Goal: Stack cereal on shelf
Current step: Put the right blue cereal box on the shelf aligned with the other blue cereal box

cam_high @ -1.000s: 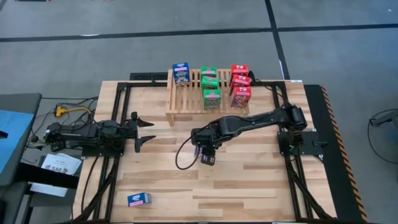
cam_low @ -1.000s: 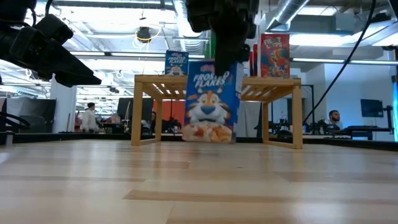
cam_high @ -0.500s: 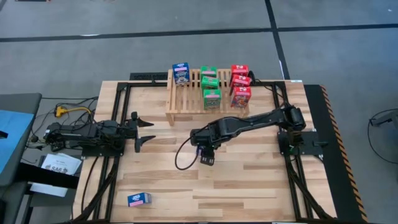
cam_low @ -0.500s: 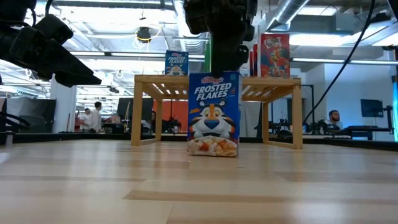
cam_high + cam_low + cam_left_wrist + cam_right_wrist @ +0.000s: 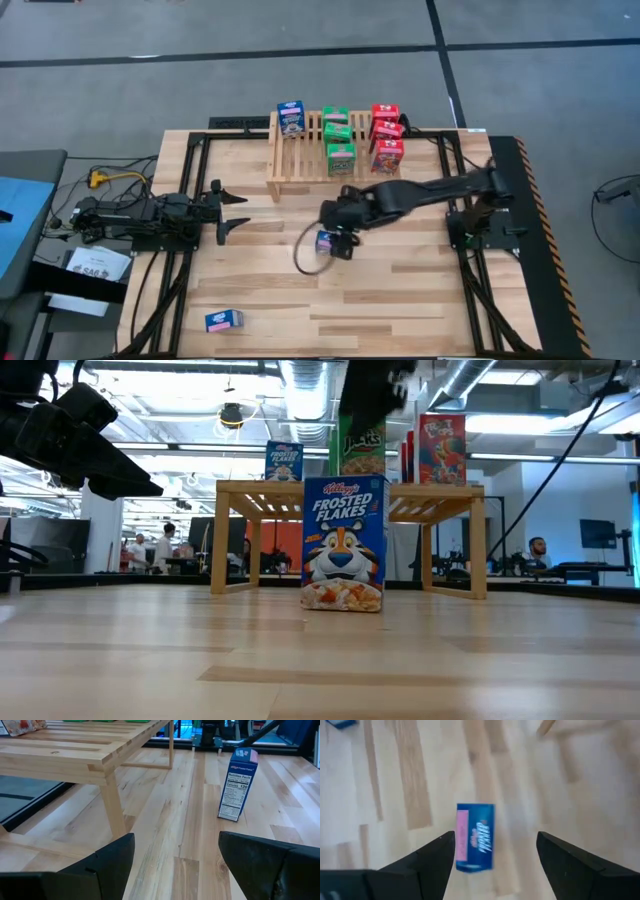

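Note:
A blue cereal box (image 5: 325, 240) stands upright on its bottom on the table in front of the shelf (image 5: 330, 150); it also shows in the low view (image 5: 343, 543) and the left wrist view (image 5: 237, 785). My right gripper (image 5: 342, 236) is open above it and touches nothing; in the right wrist view its fingers stand apart over the box (image 5: 475, 837). On the shelf stand one blue box (image 5: 290, 118), three green boxes (image 5: 339, 135) and three red boxes (image 5: 386, 133). Another blue box (image 5: 224, 320) stands upright near the table's near left corner. My left gripper (image 5: 232, 210) waits open at the table's left.
The shelf's slatted top (image 5: 75, 745) has bare room between the blue box and the green ones, and in front of the blue box. A black cable loop (image 5: 303, 258) hangs from my right arm beside the standing box. People show in the room behind the table (image 5: 165, 545).
My right gripper has set the blue box down, let go of it and risen. The box, tilted and held at its top a second ago, now stands upright on the table on its own.

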